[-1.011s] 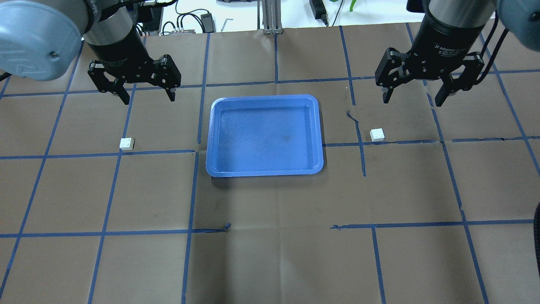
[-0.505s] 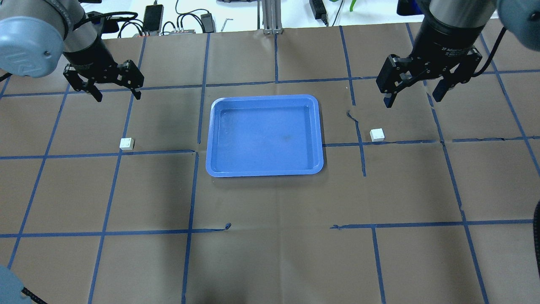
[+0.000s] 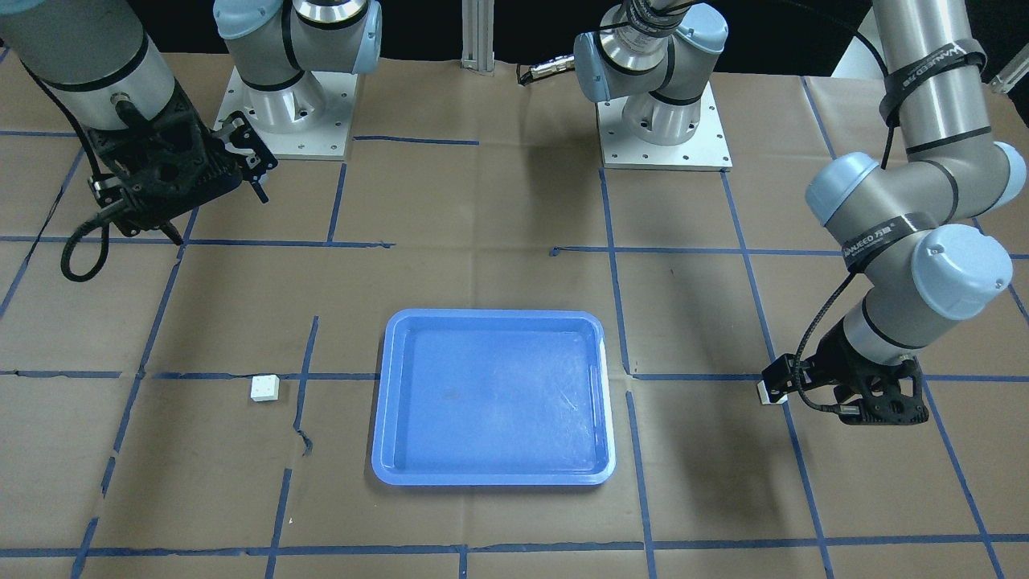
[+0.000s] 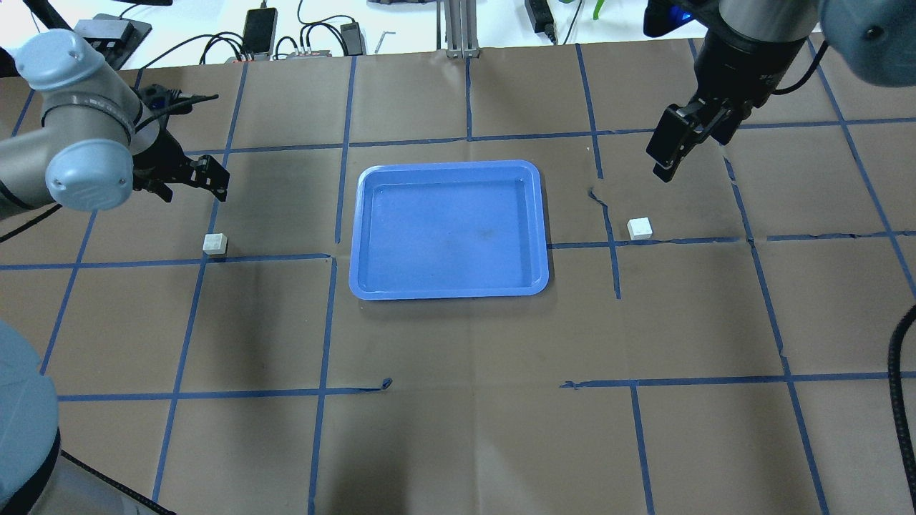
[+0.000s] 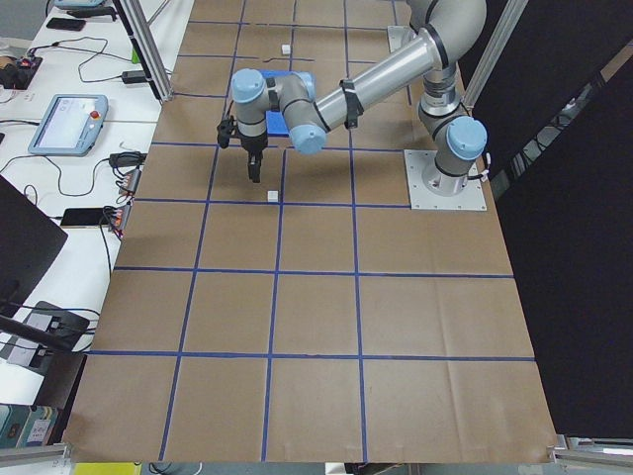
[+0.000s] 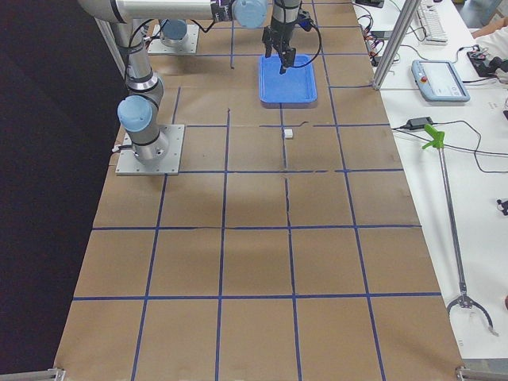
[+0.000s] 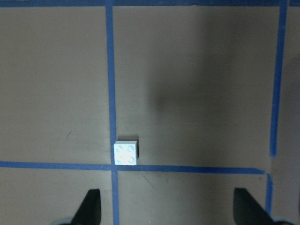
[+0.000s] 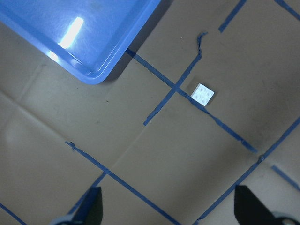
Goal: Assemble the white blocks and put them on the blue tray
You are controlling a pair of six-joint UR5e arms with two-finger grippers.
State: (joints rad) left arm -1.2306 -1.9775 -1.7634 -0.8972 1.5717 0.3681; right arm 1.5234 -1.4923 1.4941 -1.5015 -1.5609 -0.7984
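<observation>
- By my reading you are at the reach: nothing is picked up yet, and both white blocks lie on the brown paper-covered counter [image 4: 465,443], outside the tray.
- Your left tool [image 7: 166,213] is spread wide and empty. The left white block [image 7: 126,153], a small square plastic brick with four round studs, shows left of the tool's centre line in the left wrist view. Shift until it sits midway between the fingertips before you descend.
- That block lies square to the tool, its near edge touching a blue tape line [image 7: 187,169]. Close on two flat sides, low, and leave the studs free.
- Your right tool [image 8: 169,206] is also spread, empty and well above the right white block [image 8: 203,93]. This block sits diagonally in the right wrist view, so rotate the wrist first.
- Grip one block so that its underside stays open for mating.
- The shallow rectangular blue plastic tray [image 4: 449,292], with rounded corners and a raised rim, rests between the two blocks, well apart from each, with nothing in it.
</observation>
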